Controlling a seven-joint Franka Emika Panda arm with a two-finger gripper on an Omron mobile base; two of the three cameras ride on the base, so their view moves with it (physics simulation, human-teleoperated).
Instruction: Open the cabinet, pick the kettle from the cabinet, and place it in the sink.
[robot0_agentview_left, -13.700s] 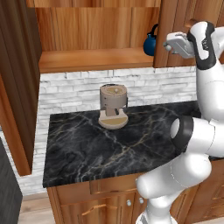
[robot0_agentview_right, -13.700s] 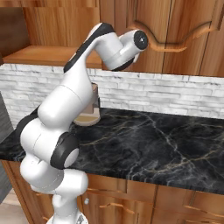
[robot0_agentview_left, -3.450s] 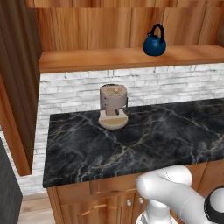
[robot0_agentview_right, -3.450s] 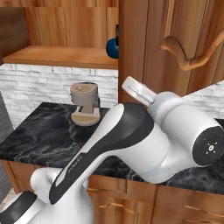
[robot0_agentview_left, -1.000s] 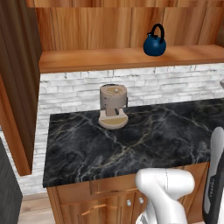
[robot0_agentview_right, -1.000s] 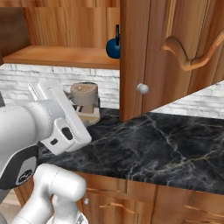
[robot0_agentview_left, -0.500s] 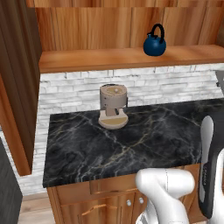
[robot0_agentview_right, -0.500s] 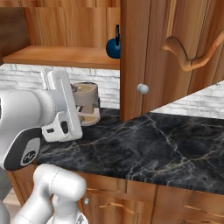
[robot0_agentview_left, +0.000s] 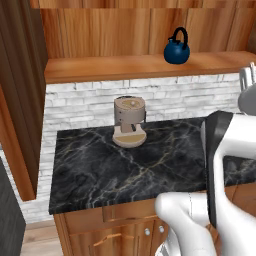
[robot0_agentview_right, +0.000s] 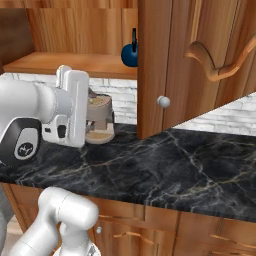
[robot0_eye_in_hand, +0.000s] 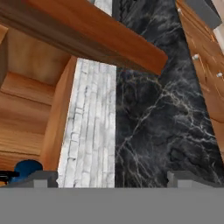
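Observation:
The cabinet (robot0_agentview_left: 140, 67) stands open, its wooden shelf bare except for the dark-blue kettle (robot0_agentview_left: 176, 49) a little right of its middle. In the right base view the kettle (robot0_agentview_right: 129, 54) peeks out from behind the swung-out right door (robot0_agentview_right: 156, 65). My gripper (robot0_eye_in_hand: 113, 178) is open with nothing between its fingertips. It is raised over the counter, below and to the right of the kettle (robot0_eye_in_hand: 26, 168), apart from it. At the right edge of the left base view the gripper (robot0_agentview_left: 247, 76) points upward. The sink is out of view.
A tan coffee machine (robot0_agentview_left: 129, 121) stands on the black marble counter (robot0_agentview_left: 110, 170) against the white brick wall (robot0_agentview_left: 90, 102). The cabinet's left door (robot0_agentview_left: 17, 100) hangs open at the left. The right door's knob (robot0_agentview_right: 163, 101) sticks out over the counter. Drawers sit below.
My arm has swung up and toward the cabinet: its forearm rose at the right of the left base view, and the hand moved in front of the coffee machine. The kettle stayed put.

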